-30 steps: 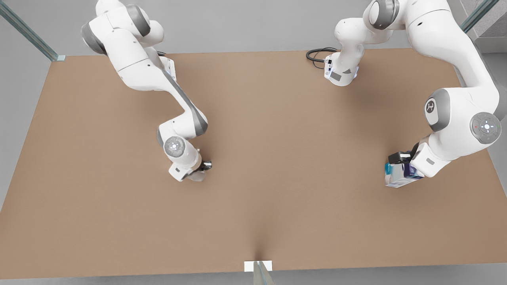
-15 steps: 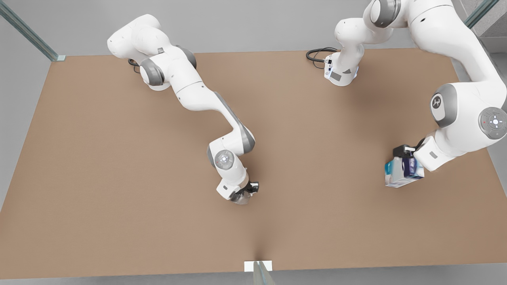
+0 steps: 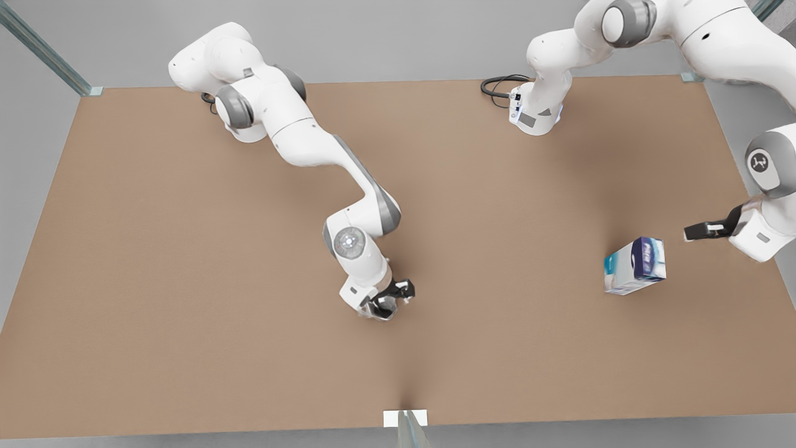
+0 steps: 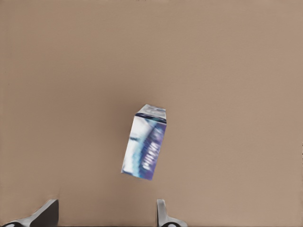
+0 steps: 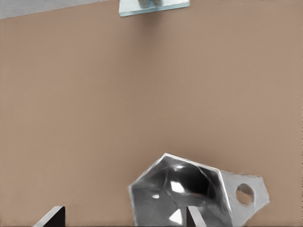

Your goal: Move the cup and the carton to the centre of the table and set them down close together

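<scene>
Carton (image 3: 635, 266), a small white and light-blue box with a navy round patch, lies at 3 o'clock on the light-brown desk (image 3: 186, 280), well short of centre. It looks light, stiff and crushable, so its long flat sides seem the place to grip. The left gripper (image 3: 693, 233) hangs at its 2 o'clock, fingers spread and empty. The faceted silvery metal cup (image 3: 380, 308), likely slippery, sits near centre under the right gripper (image 3: 395, 295), whose fingers are spread wide. Bare desk lies between them; the 3 o'clock edge is near.

You're looking at plain grey floor (image 3: 385, 37) surrounding the light-brown table (image 3: 186, 280). Pale metal frame posts (image 3: 43, 53) stand at its corners. Lighting is soft and even.
</scene>
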### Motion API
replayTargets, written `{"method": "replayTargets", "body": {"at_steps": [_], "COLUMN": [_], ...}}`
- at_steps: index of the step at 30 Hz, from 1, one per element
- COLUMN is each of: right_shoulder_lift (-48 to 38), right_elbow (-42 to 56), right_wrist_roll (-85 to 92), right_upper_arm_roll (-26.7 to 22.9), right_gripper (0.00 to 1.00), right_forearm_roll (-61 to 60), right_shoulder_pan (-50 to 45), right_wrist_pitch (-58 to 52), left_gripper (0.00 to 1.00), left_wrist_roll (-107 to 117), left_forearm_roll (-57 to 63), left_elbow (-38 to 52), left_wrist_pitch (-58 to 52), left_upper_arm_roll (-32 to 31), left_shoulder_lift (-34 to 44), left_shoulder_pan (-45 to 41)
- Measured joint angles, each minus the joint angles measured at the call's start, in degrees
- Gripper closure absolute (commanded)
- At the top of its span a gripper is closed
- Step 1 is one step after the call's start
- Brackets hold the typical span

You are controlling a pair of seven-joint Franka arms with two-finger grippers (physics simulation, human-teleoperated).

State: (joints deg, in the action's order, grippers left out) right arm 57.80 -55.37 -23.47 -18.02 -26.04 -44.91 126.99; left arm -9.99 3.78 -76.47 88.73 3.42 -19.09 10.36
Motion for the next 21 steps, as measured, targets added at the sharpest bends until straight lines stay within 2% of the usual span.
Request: {"method": "replayTargets", "body": {"at_steps": [1,2,4,5,6,7,9,10,14,21], "right_shoulder_lift": [-2.07,-8.19,-20.35,-24.41,-30.6,-37.01,-45.46,-48.68,-48.85,-48.13], "right_elbow": [-0.18,-0.87,-2.46,-2.54,-7.99,-14.28,-22.66,-26.82,-28.04,-27.95], "right_wrist_roll": [0.0,0.52,16.57,25.35,28.26,27.96,23.3,21.69,19.11,19.07], "right_upper_arm_roll": [-0.14,-0.76,-1.07,-1.15,3.08,14.1,19.46,20.84,21.8,21.8], "right_gripper": [0.0,0.0,0.0,0.0,0.0,0.0,0.0,0.0,0.0,0.0], "right_forearm_roll": [0.03,0.95,16.59,22.76,29.3,37.45,37.72,37.66,37.82,37.82], "right_shoulder_pan": [-0.01,0.93,8.48,13.32,19.44,29.71,40.59,41.89,41.35,41.6], "right_wrist_pitch": [-1.95,-8.2,-31.89,-39.12,-41.05,-40.79,-40.67,-39.58,-39.23,-39.18], "left_gripper": [0.0,0.0,0.0,0.0,0.0,0.0,0.0,0.0,0.01,0.01], "left_wrist_roll": [-0.25,-0.65,-1.7,-1.75,-1.71,-1.83,-1.79,-1.94,-13.2,-4.44], "left_forearm_roll": [-0.09,-0.16,-0.14,-0.24,-0.41,-0.83,-1.83,-2.2,-2.48,-2.63], "left_elbow": [-0.6,-2.11,-5.95,-6.62,-8.42,-9.37,-12.29,-13.05,-14.05,-14.18], "left_wrist_pitch": [1.77,4.43,9.48,11.01,12.75,12.57,12.17,12.33,15.46,15.02], "left_upper_arm_roll": [0.09,0.09,-0.08,-0.29,-0.48,-0.52,-1.13,-1.41,-1.32,-1.14], "left_shoulder_lift": [0.18,0.43,1.36,0.95,1.13,1.3,3.0,3.18,2.92,0.85], "left_shoulder_pan": [0.11,0.36,0.34,-0.05,-0.33,-0.37,-0.31,-0.44,0.49,0.77]}}
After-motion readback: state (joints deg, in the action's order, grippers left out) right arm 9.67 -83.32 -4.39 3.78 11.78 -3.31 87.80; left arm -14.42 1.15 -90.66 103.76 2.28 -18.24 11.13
